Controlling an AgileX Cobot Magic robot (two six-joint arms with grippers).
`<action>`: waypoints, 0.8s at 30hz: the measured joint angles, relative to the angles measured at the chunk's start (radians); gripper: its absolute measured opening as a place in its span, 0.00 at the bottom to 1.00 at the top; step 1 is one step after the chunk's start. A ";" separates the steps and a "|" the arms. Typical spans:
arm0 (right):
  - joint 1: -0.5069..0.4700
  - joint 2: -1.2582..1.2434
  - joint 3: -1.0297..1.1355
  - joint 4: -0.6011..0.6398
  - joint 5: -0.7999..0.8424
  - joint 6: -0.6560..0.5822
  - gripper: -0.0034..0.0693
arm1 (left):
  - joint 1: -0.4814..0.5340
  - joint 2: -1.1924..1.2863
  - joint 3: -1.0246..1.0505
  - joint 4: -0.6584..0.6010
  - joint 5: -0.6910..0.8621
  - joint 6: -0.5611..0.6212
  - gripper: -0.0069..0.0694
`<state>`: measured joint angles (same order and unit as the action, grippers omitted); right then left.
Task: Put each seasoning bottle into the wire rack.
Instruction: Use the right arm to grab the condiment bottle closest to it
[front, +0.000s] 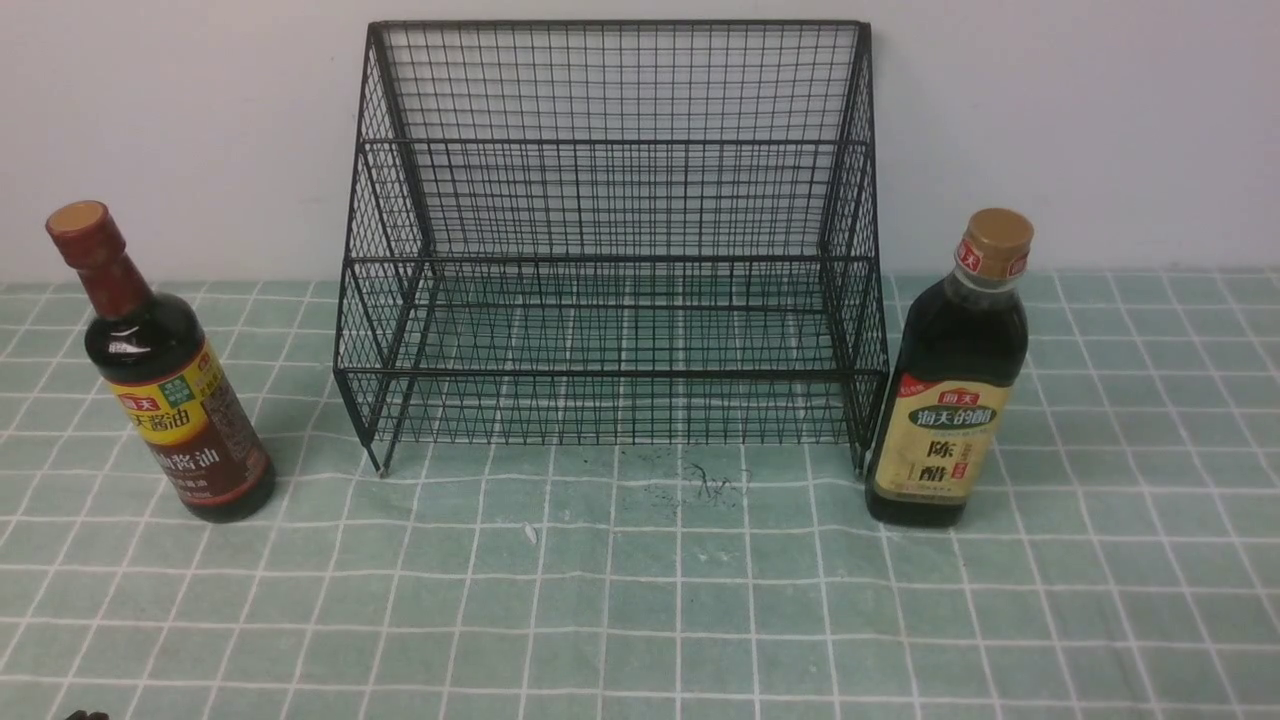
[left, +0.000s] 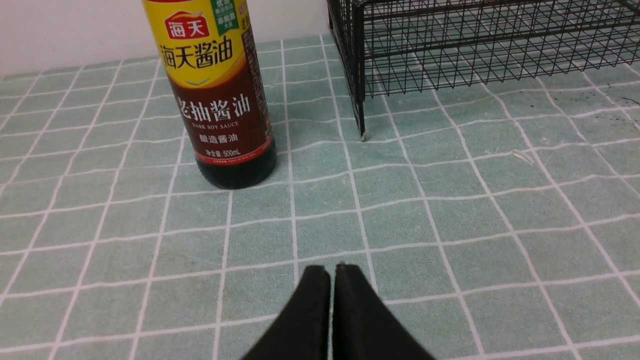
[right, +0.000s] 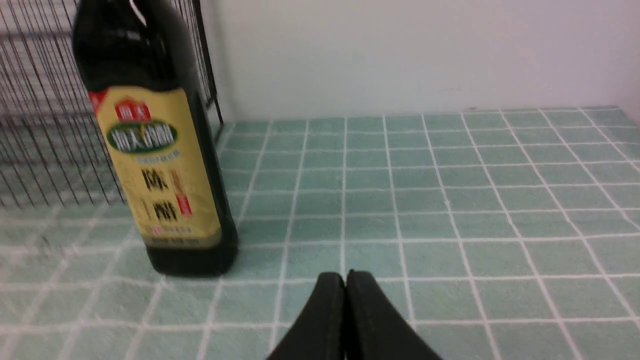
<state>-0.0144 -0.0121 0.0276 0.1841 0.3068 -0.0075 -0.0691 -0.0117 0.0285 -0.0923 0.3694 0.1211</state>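
Between the two seasoning bottles, black wire rack of fine mesh, stepped and slope-sided. Left of it, upright on grid-patterned green cloth, slim round soy sauce bottle, long-necked, with glossy dark glass. Just beside the rack's right side, upright too, broader flat-faced vinegar bottle, gold-capped and cream-labelled. Near the front, fingertips together and nothing clamped: left gripper, right gripper, both dark and tapered.

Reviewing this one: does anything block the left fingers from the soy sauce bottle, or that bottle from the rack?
Nothing visible stands between the left fingers and the soy sauce bottle, nor beside it toward the wire rack; the rack's mesh side faces the bottle, its front open.
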 joint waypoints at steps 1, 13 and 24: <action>0.000 0.000 0.000 0.044 -0.019 0.019 0.03 | 0.000 0.000 0.000 0.000 0.000 0.000 0.08; 0.000 0.000 0.000 0.542 -0.220 0.062 0.03 | 0.000 0.000 0.000 0.000 0.000 0.000 0.08; 0.000 0.041 -0.252 0.567 -0.067 -0.025 0.03 | 0.000 0.000 0.000 0.000 0.001 0.000 0.08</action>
<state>-0.0144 0.0293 -0.2248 0.7510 0.2398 -0.0327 -0.0691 -0.0117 0.0285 -0.0923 0.3702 0.1211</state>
